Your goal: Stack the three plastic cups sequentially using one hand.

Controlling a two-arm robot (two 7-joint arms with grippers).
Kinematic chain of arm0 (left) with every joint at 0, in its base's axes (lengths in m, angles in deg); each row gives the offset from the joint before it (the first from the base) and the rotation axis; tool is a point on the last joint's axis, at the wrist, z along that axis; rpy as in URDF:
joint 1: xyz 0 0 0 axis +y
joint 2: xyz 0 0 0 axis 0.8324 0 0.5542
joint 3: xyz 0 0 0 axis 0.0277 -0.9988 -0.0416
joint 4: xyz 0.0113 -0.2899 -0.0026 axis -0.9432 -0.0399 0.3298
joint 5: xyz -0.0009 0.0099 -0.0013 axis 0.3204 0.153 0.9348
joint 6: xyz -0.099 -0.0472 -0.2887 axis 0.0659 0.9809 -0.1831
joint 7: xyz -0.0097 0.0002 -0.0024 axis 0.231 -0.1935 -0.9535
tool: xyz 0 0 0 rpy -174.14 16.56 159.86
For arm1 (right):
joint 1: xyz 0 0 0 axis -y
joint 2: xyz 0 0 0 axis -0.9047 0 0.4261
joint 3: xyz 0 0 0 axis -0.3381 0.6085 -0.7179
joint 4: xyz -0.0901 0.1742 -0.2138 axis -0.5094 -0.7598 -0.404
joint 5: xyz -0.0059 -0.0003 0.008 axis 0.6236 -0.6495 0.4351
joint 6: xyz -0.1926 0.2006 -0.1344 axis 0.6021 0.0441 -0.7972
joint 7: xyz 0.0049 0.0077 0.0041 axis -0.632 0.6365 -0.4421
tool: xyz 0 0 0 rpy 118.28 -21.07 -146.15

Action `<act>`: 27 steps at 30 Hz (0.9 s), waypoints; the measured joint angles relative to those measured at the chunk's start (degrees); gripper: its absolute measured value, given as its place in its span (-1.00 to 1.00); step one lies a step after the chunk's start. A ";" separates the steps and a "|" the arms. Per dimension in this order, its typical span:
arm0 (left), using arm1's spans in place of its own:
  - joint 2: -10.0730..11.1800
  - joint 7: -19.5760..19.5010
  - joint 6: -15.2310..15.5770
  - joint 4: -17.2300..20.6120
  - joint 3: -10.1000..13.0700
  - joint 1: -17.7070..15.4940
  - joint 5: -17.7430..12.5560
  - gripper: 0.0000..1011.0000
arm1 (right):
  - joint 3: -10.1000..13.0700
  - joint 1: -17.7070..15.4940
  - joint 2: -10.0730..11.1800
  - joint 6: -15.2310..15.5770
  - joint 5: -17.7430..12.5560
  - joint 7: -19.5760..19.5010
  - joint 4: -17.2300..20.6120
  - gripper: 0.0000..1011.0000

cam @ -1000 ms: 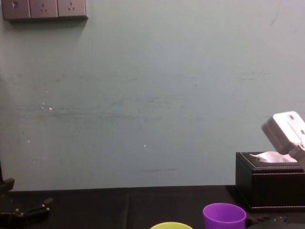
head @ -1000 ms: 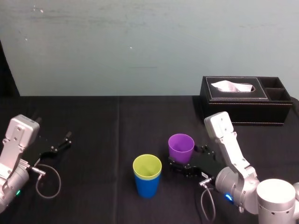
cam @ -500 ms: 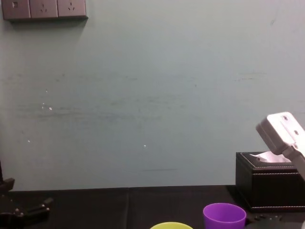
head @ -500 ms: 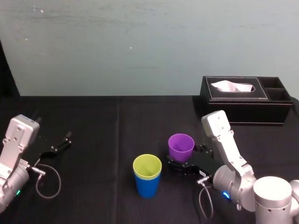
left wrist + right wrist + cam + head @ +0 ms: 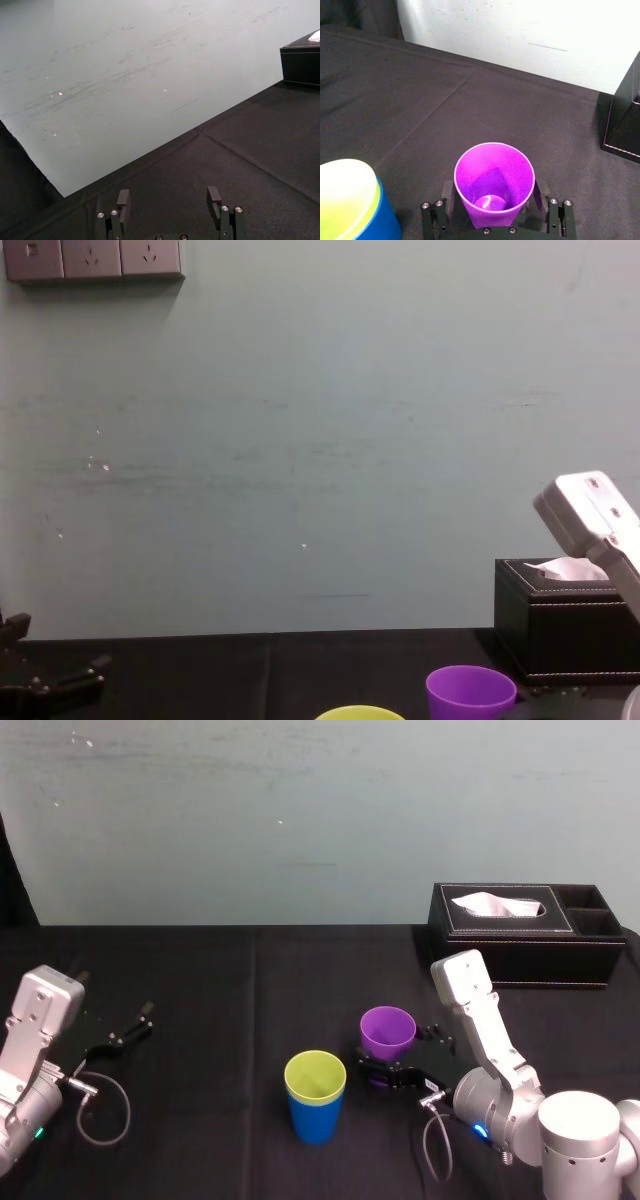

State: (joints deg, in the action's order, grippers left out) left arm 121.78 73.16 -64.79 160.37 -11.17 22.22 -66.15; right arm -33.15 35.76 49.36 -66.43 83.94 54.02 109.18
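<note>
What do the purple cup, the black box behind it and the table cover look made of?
Purple cup: smooth, slightly glossy plastic, by its even colour and inner sheen; the open right gripper straddles it. Black box: likely faux leather, given the pale stitching along its edges. Table cover: matte black cloth, creased. The left gripper sits idle, far left.

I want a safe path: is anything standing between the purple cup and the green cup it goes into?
Nothing visible does. The right claw is around the purple cup; only bare cloth lies between it and the green cup, nested in the blue cup. The left claw idles far left.
</note>
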 joint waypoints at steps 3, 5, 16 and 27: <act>0.00 0.00 0.00 0.00 0.00 0.00 0.00 0.98 | 0.02 0.04 -0.05 0.03 -0.02 -0.04 -0.06 0.99; 0.00 0.00 0.00 0.00 0.00 0.00 0.00 0.98 | 0.02 0.02 -0.02 0.03 -0.04 -0.05 -0.06 0.99; 0.00 0.00 0.00 0.00 0.00 0.00 0.00 0.98 | -0.01 -0.06 0.05 0.03 -0.10 -0.13 0.04 0.91; 0.00 0.00 0.00 0.00 0.00 0.00 0.00 0.98 | -0.02 -0.12 0.10 0.03 -0.10 -0.13 0.11 0.47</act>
State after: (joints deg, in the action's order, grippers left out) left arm 121.78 73.16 -64.79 160.37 -11.17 22.22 -66.15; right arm -33.17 35.64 49.47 -66.40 83.84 53.89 109.29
